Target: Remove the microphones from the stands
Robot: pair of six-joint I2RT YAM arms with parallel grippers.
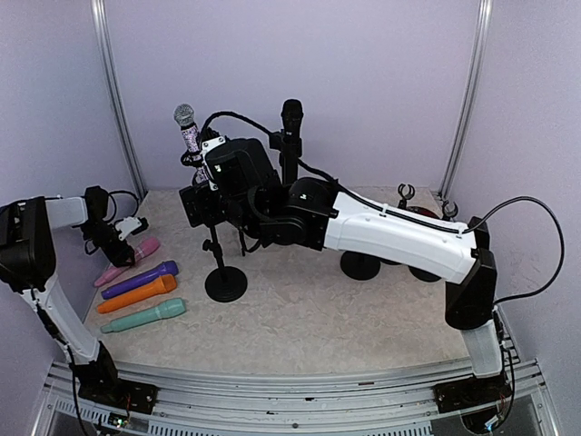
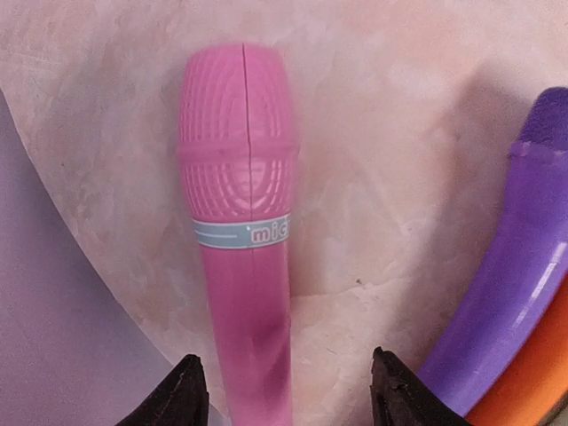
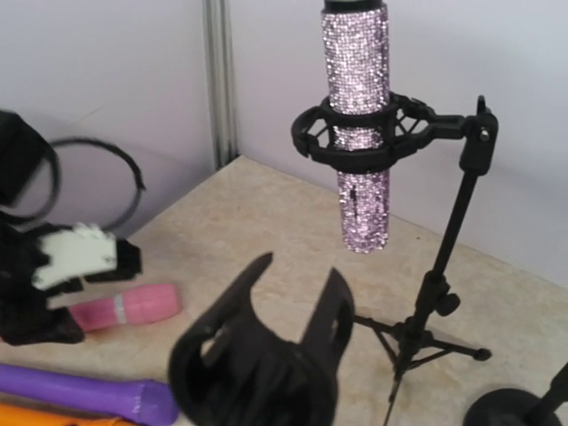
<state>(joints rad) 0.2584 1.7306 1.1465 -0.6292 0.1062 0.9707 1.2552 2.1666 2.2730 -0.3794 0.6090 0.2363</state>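
A glittery purple microphone [image 1: 189,132] with a silver head stands upright in the black clip of a tripod stand [image 3: 453,240]. In the right wrist view the microphone [image 3: 359,142] sits in the ring clip [image 3: 404,133], its lower end free. My right gripper [image 3: 300,271] is open and empty, below and in front of the microphone, apart from it. In the top view it [image 1: 193,205] is beside the stand. My left gripper [image 2: 288,399] is open, low over a pink microphone [image 2: 240,222] lying on the table, whose handle lies between the fingers.
Pink [image 1: 127,261], purple [image 1: 138,280], orange [image 1: 136,294] and teal [image 1: 143,315] microphones lie side by side at the left. A round-base stand [image 1: 225,283] is near the tripod. A black microphone [image 1: 291,118] stands behind. More stand bases [image 1: 360,265] sit at the right.
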